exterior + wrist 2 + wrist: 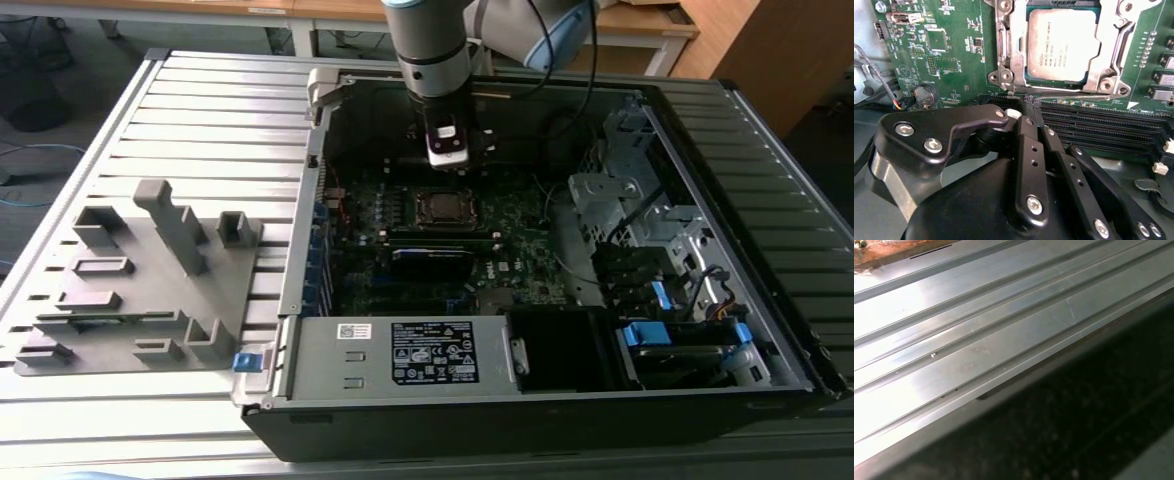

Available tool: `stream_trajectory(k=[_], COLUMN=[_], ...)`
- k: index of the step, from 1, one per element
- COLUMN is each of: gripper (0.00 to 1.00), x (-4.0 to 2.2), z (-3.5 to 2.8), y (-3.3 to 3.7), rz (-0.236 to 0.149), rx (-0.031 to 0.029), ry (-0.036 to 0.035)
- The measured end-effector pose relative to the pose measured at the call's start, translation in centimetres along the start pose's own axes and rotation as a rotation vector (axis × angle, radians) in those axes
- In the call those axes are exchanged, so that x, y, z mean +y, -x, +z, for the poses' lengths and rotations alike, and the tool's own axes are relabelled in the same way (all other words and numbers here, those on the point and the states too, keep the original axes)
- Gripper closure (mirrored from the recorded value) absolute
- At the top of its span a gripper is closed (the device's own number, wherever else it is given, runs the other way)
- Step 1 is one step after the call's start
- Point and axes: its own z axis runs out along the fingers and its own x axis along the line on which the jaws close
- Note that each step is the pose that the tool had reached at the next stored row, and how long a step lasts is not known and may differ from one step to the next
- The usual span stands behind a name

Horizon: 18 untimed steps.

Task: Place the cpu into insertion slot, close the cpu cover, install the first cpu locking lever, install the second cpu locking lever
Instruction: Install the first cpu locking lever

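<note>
The cpu [1064,42] lies flat in its socket on the green motherboard [954,60], silver top up. The cpu cover [1013,50] lies down around it, its square opening framing the chip. A thin locking lever [1074,94] runs along the socket edge nearest my gripper [1030,104]. The black fingers [1026,130] are shut together, and their tip touches one end of that lever. In the exterior view my gripper [450,163] hangs inside the open computer case just behind the cpu [441,207].
Black memory slots [1104,127] run beside the socket. A black card [434,262], a labelled power supply [427,352] and metal drive cages [641,225] crowd the case. A grey holder [147,280] stands on the ribbed aluminium table [979,340] at the exterior view's left.
</note>
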Motion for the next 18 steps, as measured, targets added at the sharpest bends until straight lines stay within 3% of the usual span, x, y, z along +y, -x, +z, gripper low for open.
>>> stream_trajectory(k=[10,14,18], gripper=[0.89,0.89,0.89], x=[-0.04,-0.1,-0.18], z=[-0.14,-0.11,-0.04], y=[0.05,0.06,0.04], rz=[0.0,-0.002,-0.004], rx=[-0.0024,-0.0078,-0.0177], ry=[-0.0002,-0.0005,-0.0043])
